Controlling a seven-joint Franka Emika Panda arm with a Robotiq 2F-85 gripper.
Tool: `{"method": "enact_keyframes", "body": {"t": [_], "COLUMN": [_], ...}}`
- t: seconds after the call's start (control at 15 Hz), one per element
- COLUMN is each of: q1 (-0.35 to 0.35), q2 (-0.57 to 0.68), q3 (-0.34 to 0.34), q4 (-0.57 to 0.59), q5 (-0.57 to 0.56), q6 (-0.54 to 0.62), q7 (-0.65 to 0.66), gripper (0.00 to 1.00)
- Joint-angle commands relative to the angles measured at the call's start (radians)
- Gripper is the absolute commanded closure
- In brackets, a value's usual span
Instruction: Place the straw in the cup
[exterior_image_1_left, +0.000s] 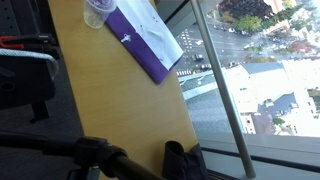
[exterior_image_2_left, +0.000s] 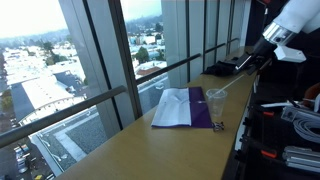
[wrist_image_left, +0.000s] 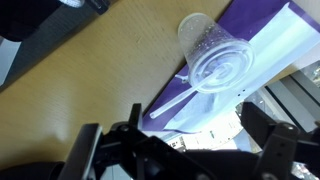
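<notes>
The straw (wrist_image_left: 172, 102) leaned in the cup (wrist_image_left: 213, 62), one end inside the mouth and the rest slanting out over the rim. The cup stood on the table (wrist_image_left: 90, 70), touching the folder (wrist_image_left: 265, 40) (purple and white). The gripper (wrist_image_left: 180, 142) hung above, jaws spread wide, holding nothing.

No text, label or number clear enough to read in any view. Small dark mark on folder (exterior_image_1_left: 145, 42): too tiny and blurry to make out. Cup (wrist_image_left: 214, 62): only blurry specks, no letters to read
</notes>
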Motion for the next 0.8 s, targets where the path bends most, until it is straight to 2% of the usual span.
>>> {"method": "enact_keyframes", "body": {"t": [0.0,0.13,0.2,0.27,0.33,0.73], "q1": [0.005,0.005,0.082,0.022,0.034,0.043], "q2": [0.022,0.035,0.029,0.049,0.056,0.084], "q3": [0.000,0.000,-0.087,-0.012,-0.021,-0.009], "q4": [0.018,0.031,-0.003,0.041,0.041,0.047], "q5": [0.012,0.014,0.172,0.063,0.095,0.110], "q6": [-0.024,-0.036,-0.057,-0.049,-0.054,-0.055], "q7": [0.006,0.008,-0.166,-0.021,-0.053,-0.047], "gripper": [0.00,0.00,0.00,0.00,0.00,0.00]}}
